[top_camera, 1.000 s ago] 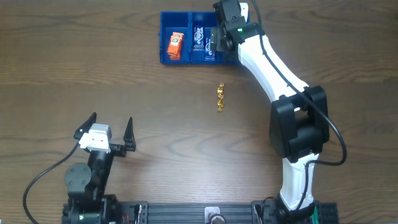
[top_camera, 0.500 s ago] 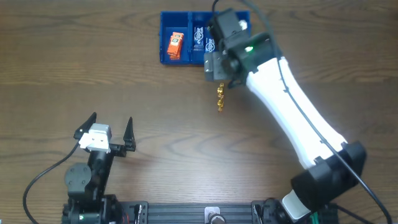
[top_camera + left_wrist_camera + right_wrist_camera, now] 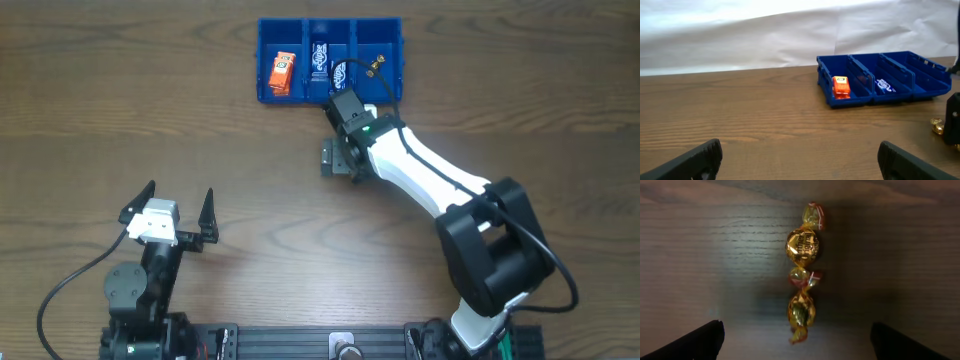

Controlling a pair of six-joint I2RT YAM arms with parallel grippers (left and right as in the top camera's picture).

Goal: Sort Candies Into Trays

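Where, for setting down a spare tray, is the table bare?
Bare wood: left of the blue tray, between it and the left gripper, and right of the right arm. Crowded just below the tray, where the right gripper hovers over gold candies.

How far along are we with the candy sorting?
Done: orange candy, blue candies and one gold candy sit in separate tray compartments. In hand: right gripper hovers open above two gold candies on the table, nothing gripped. Remaining: those two.

Dark wood-grain table (image 3: 150, 120) stretches right across here, and behind the table's far edge a creased white cloth (image 3: 740, 35) hangs, softly lit.
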